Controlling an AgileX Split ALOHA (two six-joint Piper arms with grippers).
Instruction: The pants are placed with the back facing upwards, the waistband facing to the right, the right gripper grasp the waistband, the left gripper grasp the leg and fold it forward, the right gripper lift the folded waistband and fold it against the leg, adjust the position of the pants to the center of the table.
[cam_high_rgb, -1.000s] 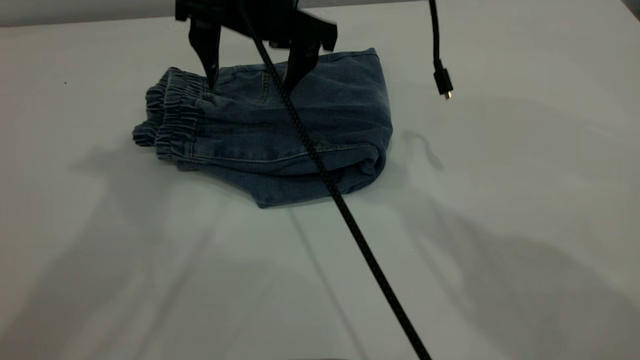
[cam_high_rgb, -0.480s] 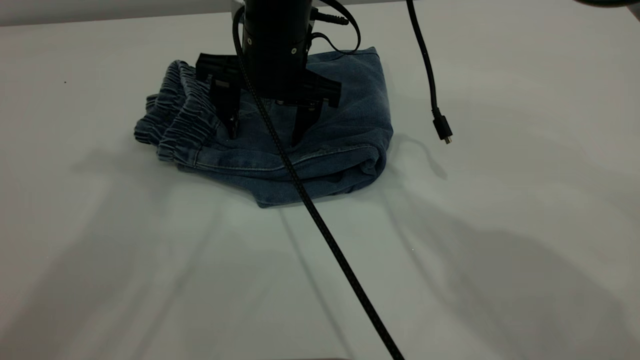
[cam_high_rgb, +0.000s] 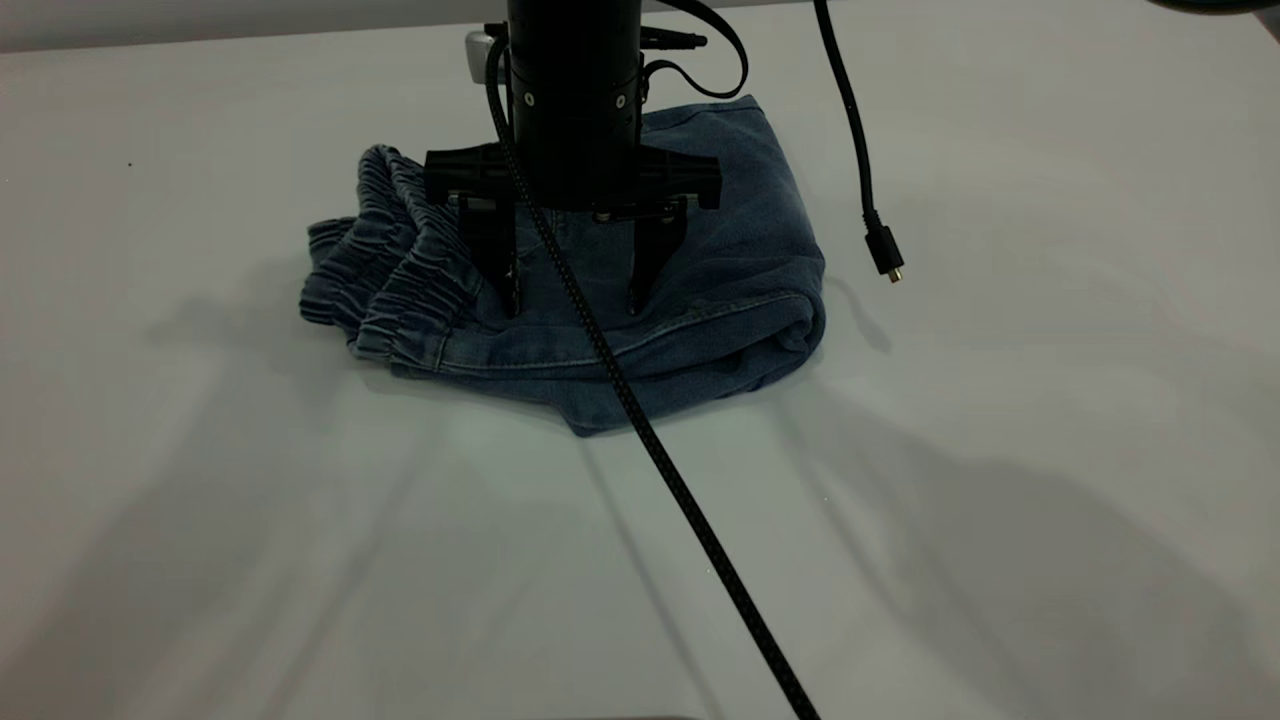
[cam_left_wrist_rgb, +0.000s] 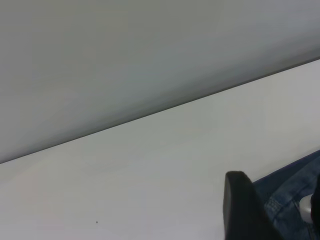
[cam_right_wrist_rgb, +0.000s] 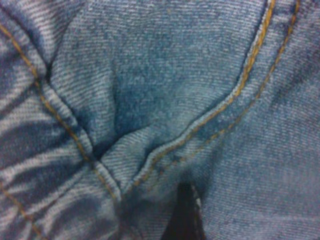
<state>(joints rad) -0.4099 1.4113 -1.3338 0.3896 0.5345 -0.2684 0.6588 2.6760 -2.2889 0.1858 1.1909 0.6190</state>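
- The pants (cam_high_rgb: 725, 265) are blue denim, folded into a compact bundle of several layers that lies flat on the pale table (cam_high_rgb: 1000, 500). In the exterior view it sits a little left of the middle and toward the far side.
- The gathered elastic waistband (cam_high_rgb: 400, 265) forms the bundle's left end in that view. It is ruffled into tight ridges and stacked in two or three rolls.
- The opposite end is a smooth, rounded fold. Along the near edge a stitched seam runs across the top layer, and a lower layer pokes out beneath it as a small point.
- The right gripper (cam_high_rgb: 572, 300) stands straight down over the bundle just beside the waistband. Its jaws are spread apart, both tips touch the top layer of denim, and no cloth is pinched between them.
- The right wrist view is filled with the fabric: twill weave, orange double stitching along curved seams, and soft creases meeting near one dark fingertip (cam_right_wrist_rgb: 185, 217).
- The left gripper (cam_left_wrist_rgb: 242, 207) shows only as a dark piece at the edge of its own wrist view, beside a corner of denim. Whether it is spread or closed cannot be told.
- A braided cable (cam_high_rgb: 690, 510) slants across the bundle and the table, and a loose plug (cam_high_rgb: 886, 255) hangs to the right of the pants.
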